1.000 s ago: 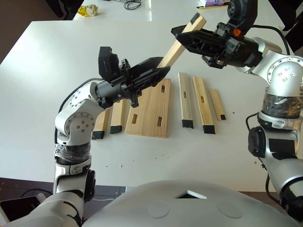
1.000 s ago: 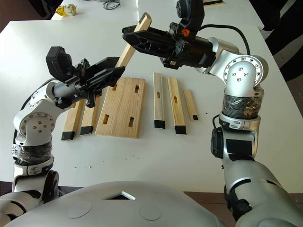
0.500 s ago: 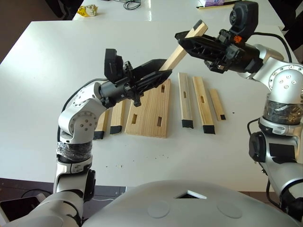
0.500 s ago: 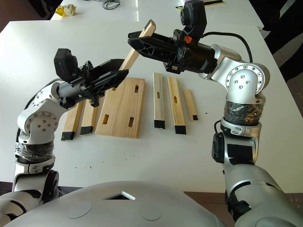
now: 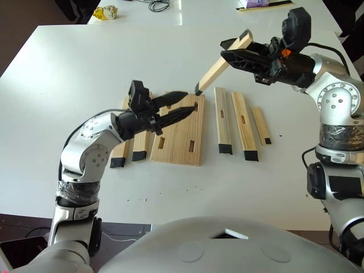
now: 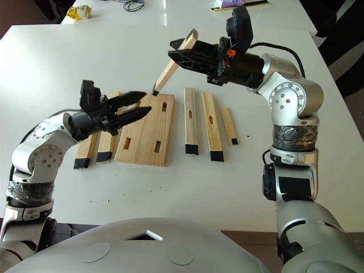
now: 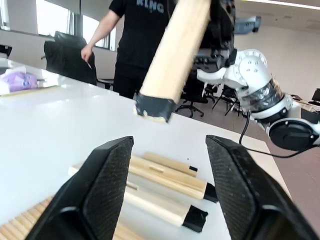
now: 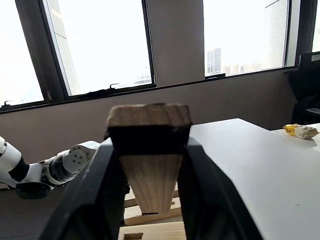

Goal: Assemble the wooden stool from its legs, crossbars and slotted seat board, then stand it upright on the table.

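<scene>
My right gripper (image 5: 230,50) is shut on a wooden crossbar (image 5: 219,65), holding it tilted in the air above the table, its black-capped lower end (image 7: 152,106) hanging over the far edge of the slotted seat board (image 5: 183,133). That board lies flat at the table's middle. My left gripper (image 5: 181,104) is open well above the board's left part, a little below and left of the crossbar's lower end, with nothing between its fingers (image 7: 107,195). Two pieces (image 5: 131,142) lie left of the board, three more (image 5: 242,124) right of it.
The white table (image 5: 68,74) has free room on the left and along the front. A yellow packet (image 5: 106,12) lies on the far table. A person stands beyond the table's far side in the left wrist view.
My left gripper has let go of the crossbar's lower end, dropped and pulled back left over the board. My right gripper has carried the crossbar a little to the right.
</scene>
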### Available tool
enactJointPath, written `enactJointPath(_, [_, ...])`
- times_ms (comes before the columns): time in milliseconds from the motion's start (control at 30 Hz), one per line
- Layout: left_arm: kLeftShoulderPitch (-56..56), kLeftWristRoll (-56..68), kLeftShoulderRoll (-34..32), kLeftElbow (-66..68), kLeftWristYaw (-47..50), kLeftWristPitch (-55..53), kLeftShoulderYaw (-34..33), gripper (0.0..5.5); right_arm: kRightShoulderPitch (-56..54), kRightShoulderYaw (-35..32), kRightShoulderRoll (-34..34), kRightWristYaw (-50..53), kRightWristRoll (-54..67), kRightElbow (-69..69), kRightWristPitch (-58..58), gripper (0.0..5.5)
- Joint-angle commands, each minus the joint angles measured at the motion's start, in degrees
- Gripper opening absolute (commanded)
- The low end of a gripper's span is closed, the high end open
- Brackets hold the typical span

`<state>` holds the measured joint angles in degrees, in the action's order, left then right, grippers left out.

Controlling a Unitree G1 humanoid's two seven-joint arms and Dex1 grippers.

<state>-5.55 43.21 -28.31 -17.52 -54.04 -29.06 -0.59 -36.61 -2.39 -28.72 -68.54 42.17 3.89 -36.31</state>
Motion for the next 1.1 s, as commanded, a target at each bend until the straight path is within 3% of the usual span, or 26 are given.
enactJointPath(33, [0.5,-3.4,1.0,1.3,1.4,2.4,0.6,2.68,-1.8,4.5,-4.5,-8.2,-8.8,7.5,9.7,1.31])
enactJointPath(267, [-0.1,-12.4,10.2,4.8,13.4,9.0,3.3,2.68,-1.7,11.4,-8.6,-18.5,-23.7,20.5,31.4,1.31])
enactJointPath(533, [-1.6,-18.4,24.6,4.5,31.1,13.2,4.6,2.68,-7.1,11.1,-9.4,-22.6,-28.9,33.7,43.4,1.31])
enactJointPath(867, [-8.0,-25.5,34.6,12.7,45.2,19.0,3.7,2.68,-7.3,11.8,-9.4,-23.6,-32.2,40.9,48.5,1.31])
enactJointPath(1100, [-7.3,-24.2,34.3,11.8,46.9,19.4,3.8,2.68,-5.7,12.4,-8.6,-23.9,-29.9,37.9,46.5,1.31])
